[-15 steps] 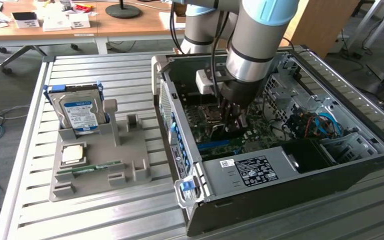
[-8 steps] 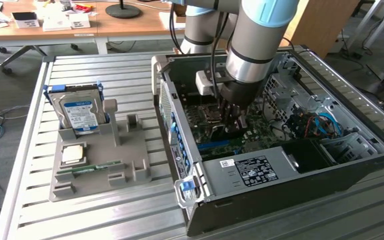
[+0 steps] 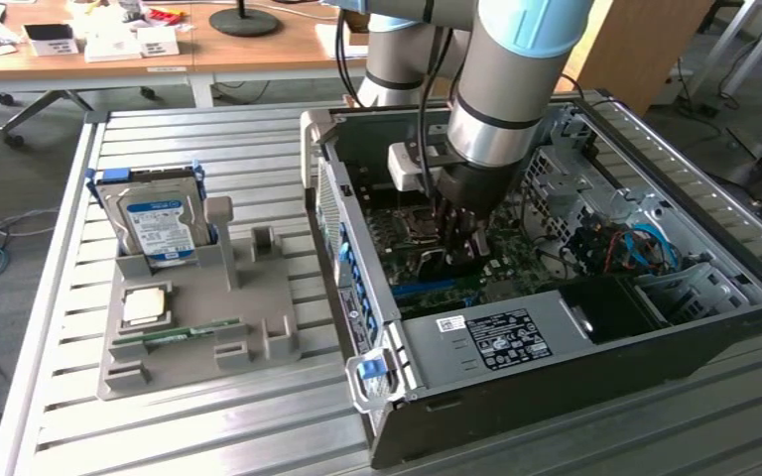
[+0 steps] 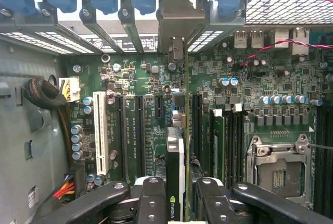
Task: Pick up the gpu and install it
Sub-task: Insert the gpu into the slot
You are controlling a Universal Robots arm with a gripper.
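Right, my hand (image 4: 177,195) pinches the gpu (image 4: 175,153) edge-on inside the computer case (image 3: 554,382). Its long axis runs straight out from my fingers toward the rear brackets, close over the motherboard (image 4: 208,78).

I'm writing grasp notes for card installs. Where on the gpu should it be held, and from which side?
Grip the gpu by its free long edge, jaws pressing its two flat faces, coming from the open side of the computer case. It stands on edge over the motherboard, so that edge looks most reachable. The gripper holds it this way.
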